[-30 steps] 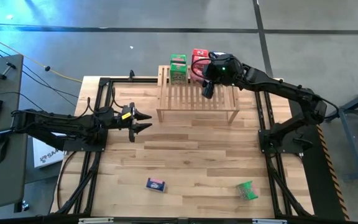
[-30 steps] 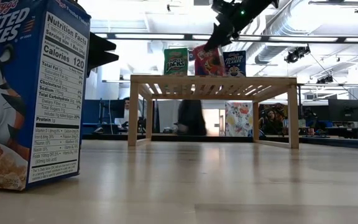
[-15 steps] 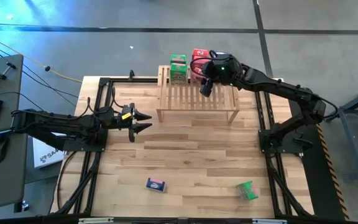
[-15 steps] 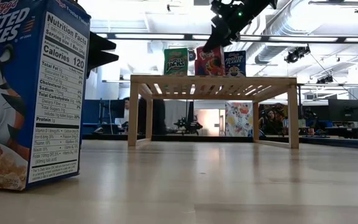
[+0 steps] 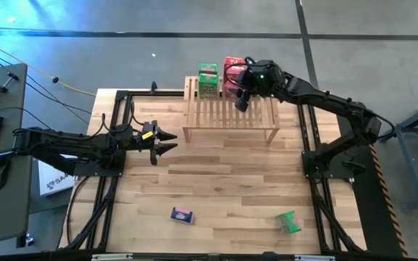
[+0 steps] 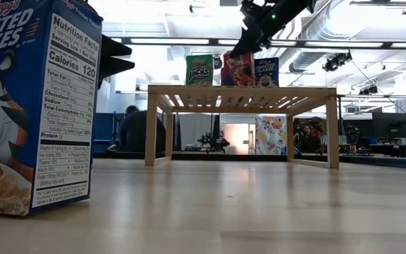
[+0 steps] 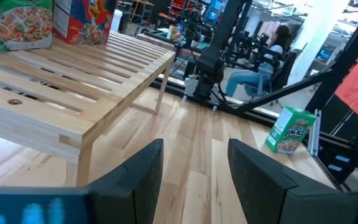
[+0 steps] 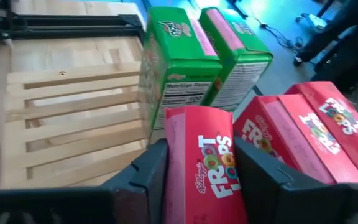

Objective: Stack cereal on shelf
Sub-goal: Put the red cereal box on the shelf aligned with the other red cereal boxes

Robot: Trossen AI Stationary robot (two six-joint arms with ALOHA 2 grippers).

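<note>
a red cereal box [image 8: 207,168] is seen between the fingers of the right pincer [image 8: 197,171] at the back of the shelf [image 5: 231,119], upright beside other red boxes [image 8: 303,134] and green boxes [image 8: 185,59], so rows can be built; whether it is pinched cannot be told. the left pincer [image 7: 191,165] is kept spread over the desk [image 5: 216,181], waiting. two boxes [image 5: 182,214] [image 5: 287,222] are left near the front edge.

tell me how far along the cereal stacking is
Well underway. Done: green boxes and red boxes stand at the shelf's far edge. In hand: the right pincer brackets a red Froot Loops box there. Left: a blue box and a green box on the table; the left pincer waits open, empty.
</note>
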